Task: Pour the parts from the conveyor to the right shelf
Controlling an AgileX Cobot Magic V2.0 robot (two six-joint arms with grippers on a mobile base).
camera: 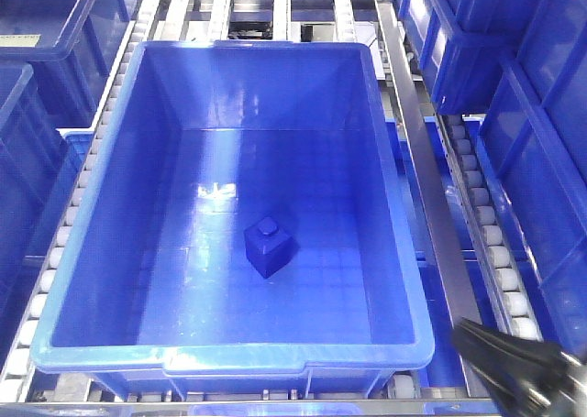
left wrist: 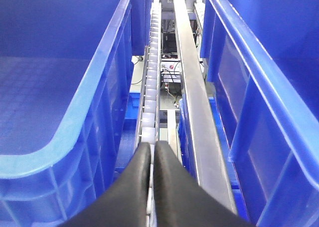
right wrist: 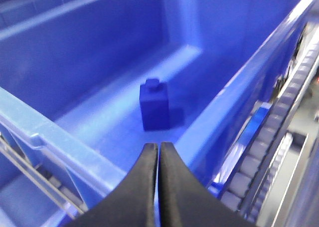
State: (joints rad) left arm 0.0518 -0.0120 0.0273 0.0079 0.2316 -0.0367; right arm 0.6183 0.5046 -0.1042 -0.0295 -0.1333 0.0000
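The part, a small glossy blue block (camera: 268, 248) with a square knob on top, stands upright on the floor of a large blue bin (camera: 404, 252). The bin rests on the right shelf's white roller rails (camera: 486, 224). In the right wrist view my right gripper (right wrist: 158, 145) is shut and empty, just outside the bin's near rim (right wrist: 60, 134), with the block (right wrist: 154, 106) a short way beyond its tips. My left gripper (left wrist: 152, 145) is shut and empty over a roller rail (left wrist: 151, 95) between two bins. The conveyor is out of view.
More blue bins fill the lanes on both sides (camera: 37, 60) (camera: 541, 133). A steel frame bar (camera: 417, 160) runs along the bin's right side. Black parts of my right arm (camera: 518, 362) show at the lower right. Cables and electronics (left wrist: 169, 67) sit under the rack.
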